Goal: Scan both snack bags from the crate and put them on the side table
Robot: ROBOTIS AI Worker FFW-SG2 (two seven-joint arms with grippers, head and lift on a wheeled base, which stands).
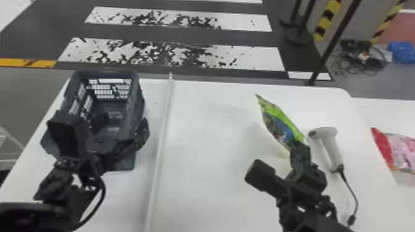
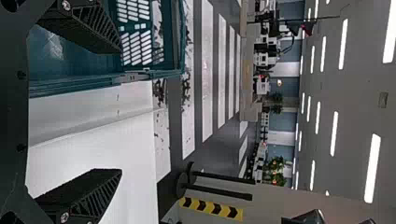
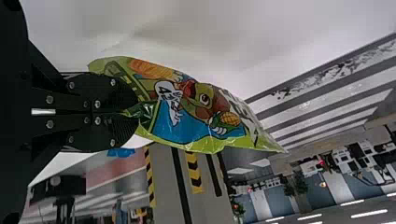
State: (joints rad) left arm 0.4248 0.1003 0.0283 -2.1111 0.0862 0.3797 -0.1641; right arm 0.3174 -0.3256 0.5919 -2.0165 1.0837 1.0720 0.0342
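Smooth desk (image 1: 210, 138); L gripper (image 1: 122, 128) wide; R gripper (image 1: 299, 149) pinching shiny grn bag (image 1: 279, 123) by scanner (image 1: 331, 148); red bag (image 1: 401, 151) R of scanner, cut off.

A: Bag 1, cond. & pos.?

B: Green snack bag (image 1: 279, 123): glossy film, blue panel w/ cartoon bird. One end clamped betw. R gripper (image 1: 299, 148) fingers; body tilted, extending fwd & L of fingertips.

A: Bag 2?

B: Red-and-pink snack bag (image 1: 401, 151): lying flat on side table (image 1: 383, 112), R of R gripper, apart from it. Partly cut off by head-view edge.

A: Side table, crate?

B: Side table: white, R of R gripper. Crate (image 1: 136, 101): dk. blue-grey, open-top, slotted walls; upright at L gripper (image 1: 122, 129), well L of R gripper.
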